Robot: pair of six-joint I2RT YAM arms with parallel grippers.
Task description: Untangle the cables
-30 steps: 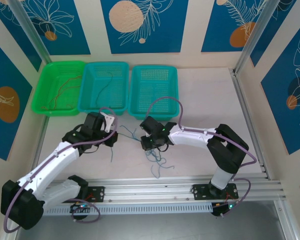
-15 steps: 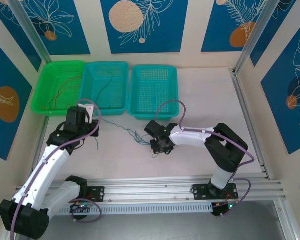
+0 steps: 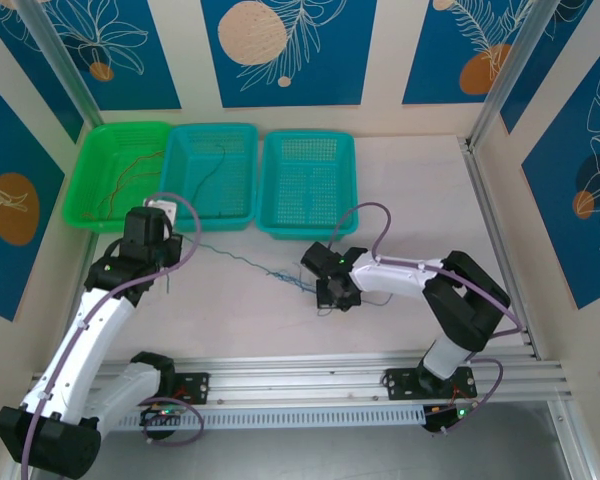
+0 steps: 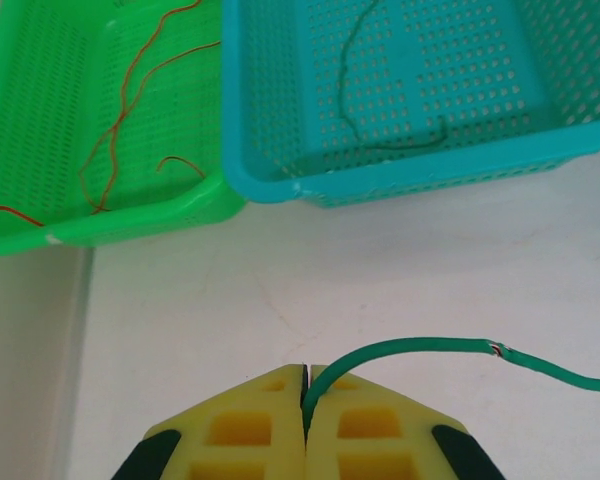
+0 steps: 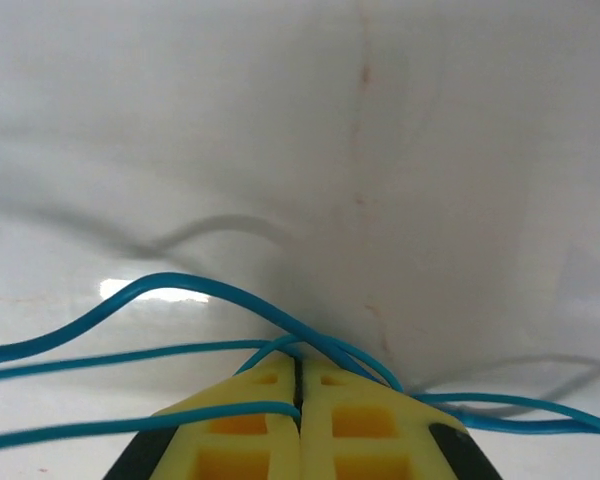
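A green cable [image 4: 430, 349] runs from my left gripper [image 4: 306, 378], which is shut on its end, off to the right. In the top view that green cable [image 3: 242, 259] stretches taut from the left gripper [image 3: 158, 212] near the baskets across to the blue cables [image 3: 302, 286] bunched at my right gripper [image 3: 330, 295]. The right gripper [image 5: 298, 368] is shut on blue cables [image 5: 180, 288], low over the white table; several blue strands loop around its fingertips. Red/orange cables [image 4: 120, 110] lie in the green basket [image 4: 40, 120]. Another green cable [image 4: 365, 120] lies in the middle teal basket [image 4: 480, 90].
Three baskets stand in a row at the back: green basket [image 3: 120, 175], teal basket [image 3: 210, 172], teal basket [image 3: 306, 180]. A metal rail [image 3: 310, 375] runs along the near edge. Frame posts and patterned walls enclose the white table [image 3: 410, 200].
My left gripper has pulled back and left toward the baskets, drawing the green cable out taut. My right gripper has shifted right and nearer with the blue bundle, which is now more compact.
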